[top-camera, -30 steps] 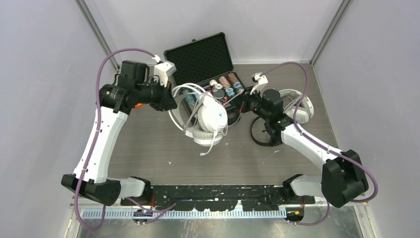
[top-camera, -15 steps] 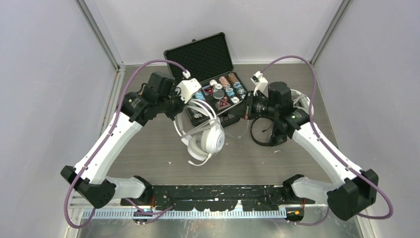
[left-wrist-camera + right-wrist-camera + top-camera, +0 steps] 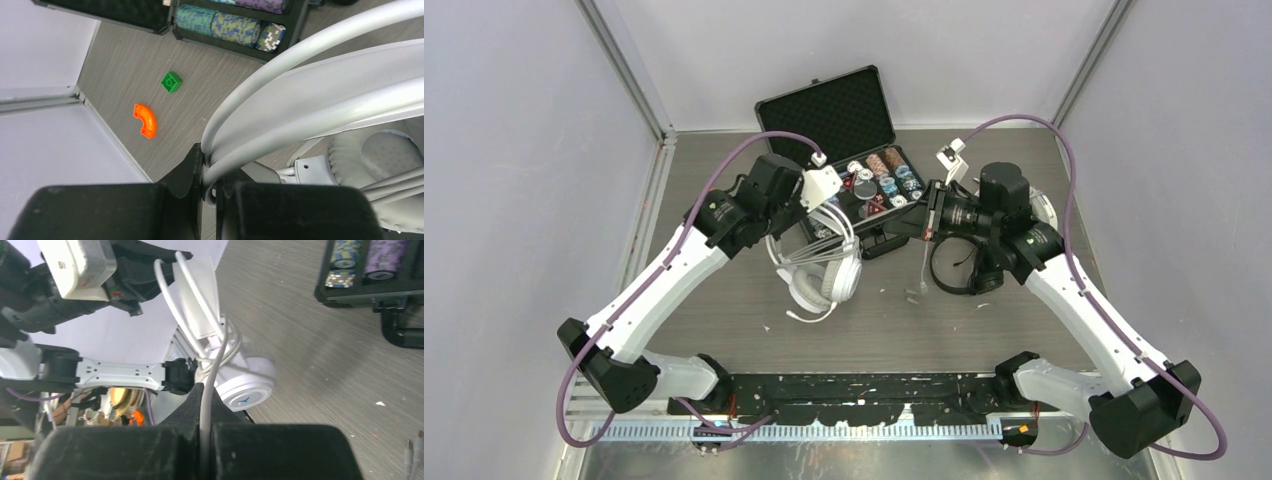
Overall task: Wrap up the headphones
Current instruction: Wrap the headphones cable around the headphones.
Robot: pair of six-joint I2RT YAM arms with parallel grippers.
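Swinging inward and lower than a second ago, the left arm has carried the white round-cup headset (image 3: 826, 280) down toward the table (image 3: 874, 325), while the right arm has drawn back and away from it. The left claw (image 3: 210, 172) is pressed together on the headset's pale headband (image 3: 320, 95), whose twin rails arch away from its fingertips. The padded cups hang below and on the near side of that claw, just above the table or touching it; which, I cannot tell. Level with the left claw and well apart from it, the right claw (image 3: 203, 391) is pinched shut on the headset's thin white cord (image 3: 216, 357). From that claw's tips the cord runs straight ahead to the headband, where a few turns are already looped around it. In the top view a loose tail of the cord drops from the right claw to the table below it. The black on-ear headset (image 3: 934, 270) lies flat on the table directly under the right claw and wrist. The white-grey over-ear headset (image 3: 1045, 212) sits behind the right wrist, mostly hidden by the arm. Beyond the left claw's tips in its own wrist view, a small green block (image 3: 171, 82) and an orange curved piece (image 3: 145, 120) lie near each other on the table, close to the wall. Farther still, between and beyond both claws, an open black case (image 3: 829, 115) stands with its foam-lined lid raised and rows of poker chips (image 3: 886, 185) in its tray.
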